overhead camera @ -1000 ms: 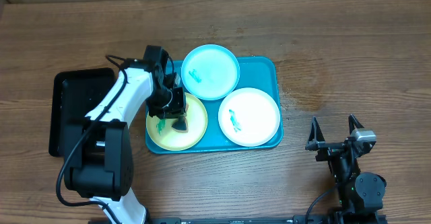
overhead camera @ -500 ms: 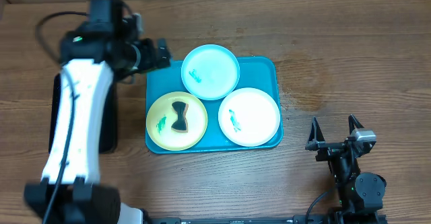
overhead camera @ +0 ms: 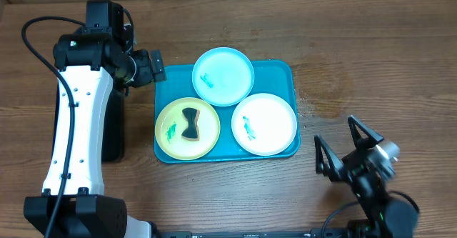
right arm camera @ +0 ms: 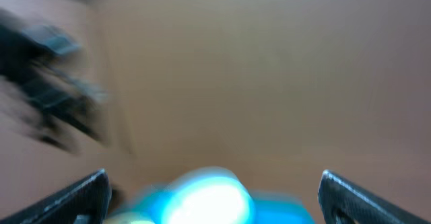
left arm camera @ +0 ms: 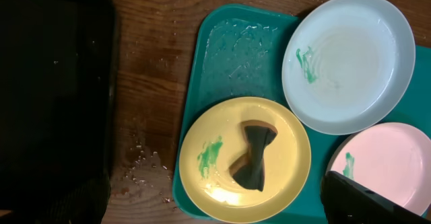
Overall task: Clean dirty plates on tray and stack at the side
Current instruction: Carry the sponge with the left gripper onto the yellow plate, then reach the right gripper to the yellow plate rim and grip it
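Observation:
The turquoise tray [overhead camera: 282,72] holds three dirty plates, each with a green smear. The yellow-green plate [overhead camera: 171,120] is at front left, the light blue plate [overhead camera: 228,73] at the back, the white plate [overhead camera: 271,120] at front right. A dark bow-tie-shaped sponge [overhead camera: 190,124] lies free on the yellow-green plate [left arm camera: 283,150]. My left gripper [overhead camera: 151,66] hangs open and empty beyond the tray's back-left corner. In the left wrist view its fingers [left arm camera: 363,202] frame the sponge [left arm camera: 254,157] from well above. My right gripper [overhead camera: 339,144] is open and empty, right of the tray.
A black tray [overhead camera: 111,141] lies left of the turquoise one, partly under my left arm; it fills the left side [left arm camera: 54,83] of the left wrist view. Water drops wet the tray's bare corner [left arm camera: 236,49] and the wood beside it. The right wrist view is motion-blurred.
My left gripper opened, left the sponge on the yellow-green plate, and lifted away to the back left. The right arm has tilted and shifted from its resting pose.

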Tool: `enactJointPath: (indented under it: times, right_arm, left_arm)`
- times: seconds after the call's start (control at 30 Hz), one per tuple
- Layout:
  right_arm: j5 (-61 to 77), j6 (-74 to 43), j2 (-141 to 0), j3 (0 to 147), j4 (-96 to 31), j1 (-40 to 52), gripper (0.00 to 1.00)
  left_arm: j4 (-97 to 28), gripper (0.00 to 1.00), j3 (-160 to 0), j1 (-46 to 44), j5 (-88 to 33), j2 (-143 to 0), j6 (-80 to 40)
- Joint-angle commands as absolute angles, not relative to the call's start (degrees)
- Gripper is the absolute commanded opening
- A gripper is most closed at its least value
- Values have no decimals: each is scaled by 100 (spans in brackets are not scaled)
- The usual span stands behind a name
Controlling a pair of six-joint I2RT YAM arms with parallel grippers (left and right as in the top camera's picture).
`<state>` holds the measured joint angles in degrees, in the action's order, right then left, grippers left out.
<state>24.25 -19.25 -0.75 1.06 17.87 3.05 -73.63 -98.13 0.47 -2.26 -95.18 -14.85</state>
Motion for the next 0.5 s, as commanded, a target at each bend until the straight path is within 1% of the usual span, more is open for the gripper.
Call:
enactJointPath:
  times: [0.0, 0.07, 0.1, 0.13, 0.2, 0.23, 0.37, 0.43, 0.47]
  right_arm:
    - [3548, -3028, -19, 47, 3356, 331, 100]
    - [3199, -3022, -19, 91, 4768, 331, 100]
    - [2823, -3020, -19, 211, 5245, 322, 100]
    - [2534, -2989, -19, 392, 5360, 318, 100]
    - [2320, -2611, -67, 1028, 4823, 318, 100]
    - [2320, -2281, -148, 1498, 4125, 320, 100]
    - [2274, -613, -1219, 4056, -95, 320, 100]
    - [2193, -207, -2174, 5476, -2123, 320, 100]
    - [2263, -213, -2611, 6045, -2751, 320, 100]
  left_arm:
    - [-7358, 100, -9830, 36, -148, -9559, -1481]
    - [-7384, 100, -9830, 36, -150, -9559, -1483]
    - [-7393, 100, -9830, 36, -150, -9559, -1483]
    - [-7395, 100, -9830, 36, -152, -9559, -1483]
    - [-7397, 99, -9830, 36, -255, -9559, -1483]
    - [-7395, 100, -9830, 36, -362, -9559, -1483]
    - [-7393, 100, -9830, 36, -545, -9559, -1481]
    - [-7393, 100, -9830, 36, -543, -9559, -1481]
    - [-7395, 100, -9830, 36, -543, -9559, -1483]
